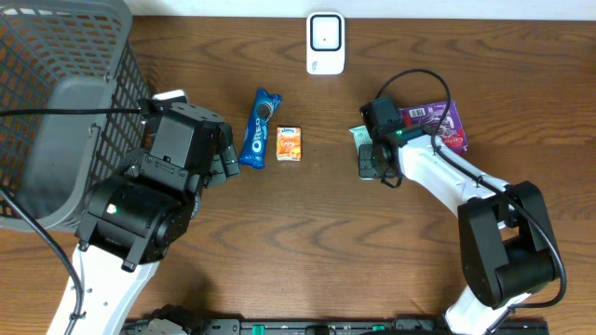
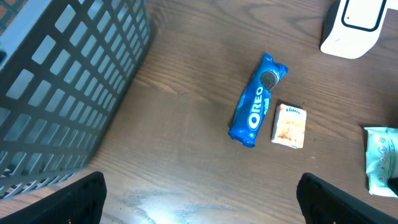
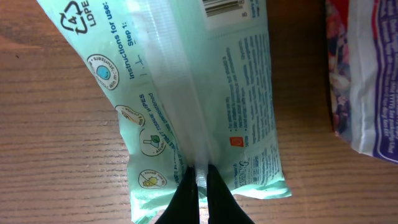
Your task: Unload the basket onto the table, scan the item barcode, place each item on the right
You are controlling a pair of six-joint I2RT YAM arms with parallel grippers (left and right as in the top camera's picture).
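Observation:
My right gripper is shut on the raised centre seam of a mint-green wipes packet, printed back facing the camera. Part of its barcode shows at the top edge of the right wrist view. From overhead, the right gripper covers most of this packet, right of centre. The white scanner stands at the back centre. My left gripper hangs open over bare wood, holding nothing. It is just left of a blue Oreo pack.
A small orange box lies beside the Oreo pack. A purple snack bag lies right of the wipes. A grey mesh basket fills the left side, close to the left arm.

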